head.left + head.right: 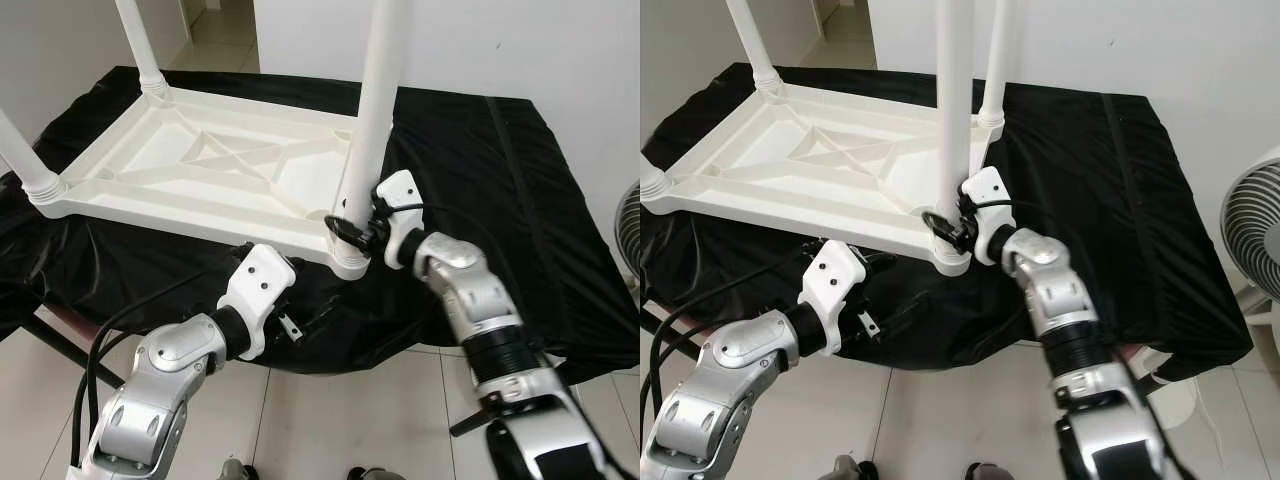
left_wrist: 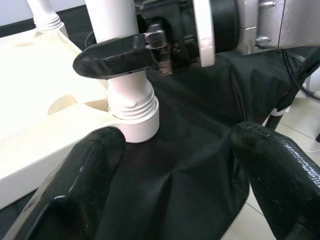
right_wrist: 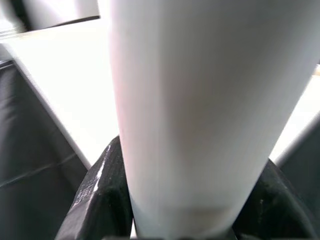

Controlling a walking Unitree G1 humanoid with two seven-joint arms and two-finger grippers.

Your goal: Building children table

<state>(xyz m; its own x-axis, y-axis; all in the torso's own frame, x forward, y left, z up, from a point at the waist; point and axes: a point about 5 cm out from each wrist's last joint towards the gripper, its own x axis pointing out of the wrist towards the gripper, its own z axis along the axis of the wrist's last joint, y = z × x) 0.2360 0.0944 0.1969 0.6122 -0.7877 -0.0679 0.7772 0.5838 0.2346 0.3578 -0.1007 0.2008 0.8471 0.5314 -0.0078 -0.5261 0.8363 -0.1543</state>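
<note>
Left eye view: right tool (image 1: 352, 228) grasps the white round plastic leg (image 1: 374, 110) standing in the near corner socket of the upturned white plastic children's table (image 1: 200, 170) on black cloth (image 1: 470, 180); left tool (image 1: 290, 325) released nearby.

I log a white plastic table (image 1: 215, 170), upside down, with white legs (image 1: 378, 100). Under it I see a plain black cloth (image 1: 480, 200). My arms (image 1: 165, 370) are silver with white wrist housings; the right gripper (image 1: 345, 232) has black fingers, as does the left gripper (image 2: 175, 175). Floor tiles (image 1: 340, 420) pale grey-white. Far right, I note a grey fan (image 1: 1255, 225).
</note>
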